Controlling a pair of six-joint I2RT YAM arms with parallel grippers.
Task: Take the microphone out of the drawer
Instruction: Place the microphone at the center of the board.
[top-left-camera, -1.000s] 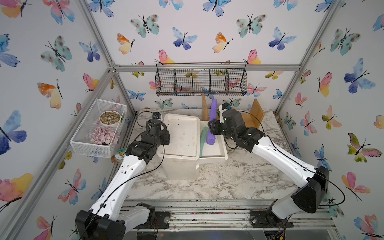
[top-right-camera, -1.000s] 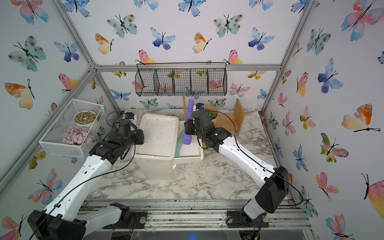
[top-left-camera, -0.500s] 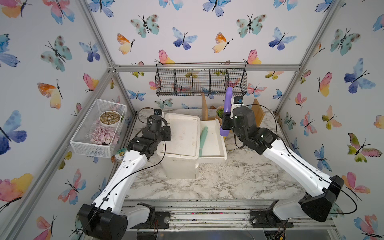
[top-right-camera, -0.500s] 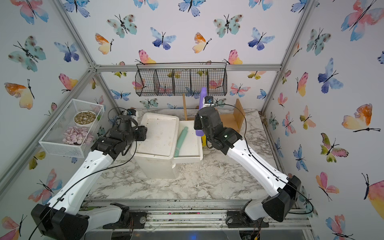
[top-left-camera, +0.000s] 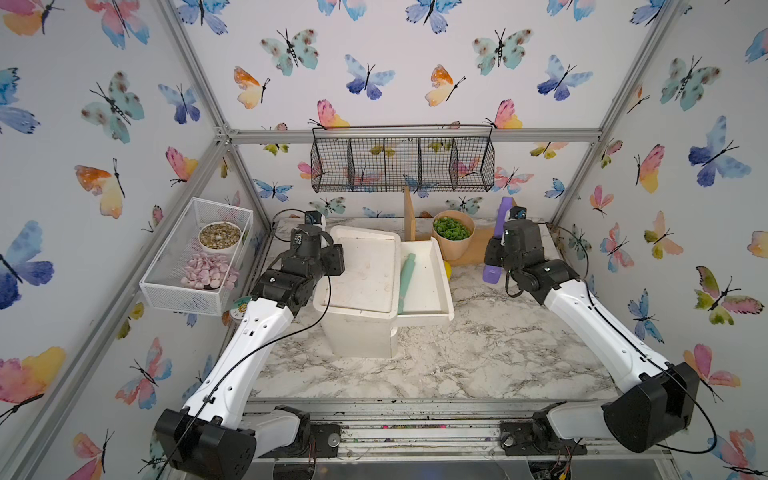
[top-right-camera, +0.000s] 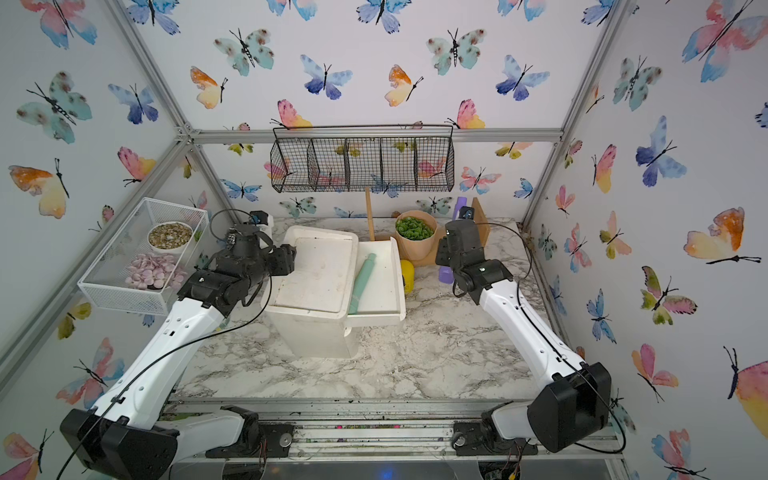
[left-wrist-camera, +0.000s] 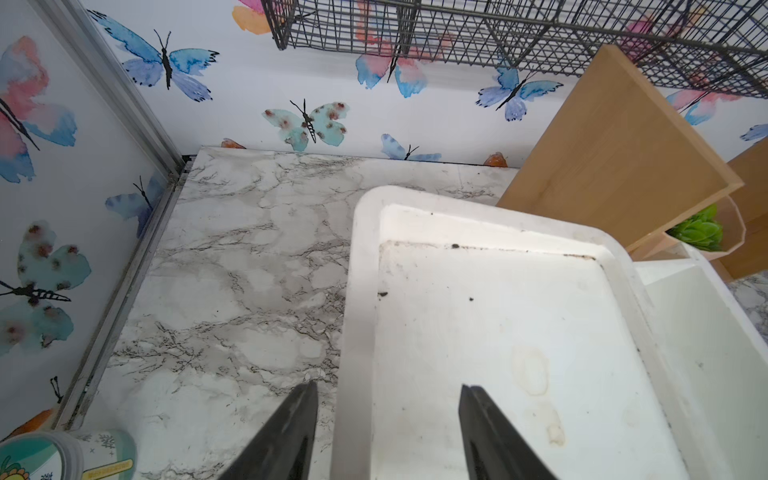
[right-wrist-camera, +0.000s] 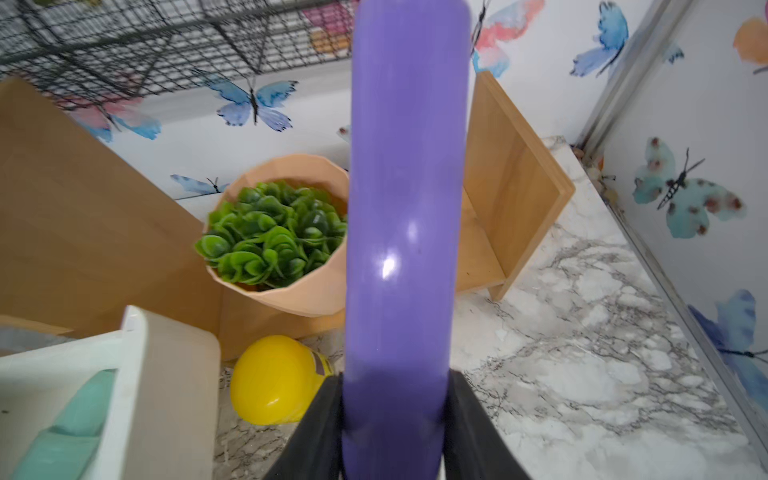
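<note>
The purple microphone (right-wrist-camera: 403, 199) stands nearly upright in my right gripper (right-wrist-camera: 395, 382), which is shut on its lower part. In both top views it hangs over the marble table, right of the drawer; its two ends (top-left-camera: 492, 272) (top-right-camera: 445, 274) show past the right gripper (top-left-camera: 505, 249). The white drawer (top-left-camera: 446, 291) (top-right-camera: 388, 299) is pulled out of the white box (top-left-camera: 357, 274) and holds a green roller (top-left-camera: 406, 276). My left gripper (left-wrist-camera: 386, 390) is open, its fingers either side of the box top's left rim (left-wrist-camera: 357, 332).
A potted green plant (right-wrist-camera: 274, 237) sits in a wooden shelf (right-wrist-camera: 515, 178) at the back. A yellow object (right-wrist-camera: 274, 380) lies between drawer and shelf. A black wire basket (top-left-camera: 403, 160) hangs on the back wall, a white mesh tray (top-left-camera: 195, 257) on the left wall.
My right gripper carried the microphone up out of the drawer and rightward, away from the box. My left gripper opened at the box's left rim.
</note>
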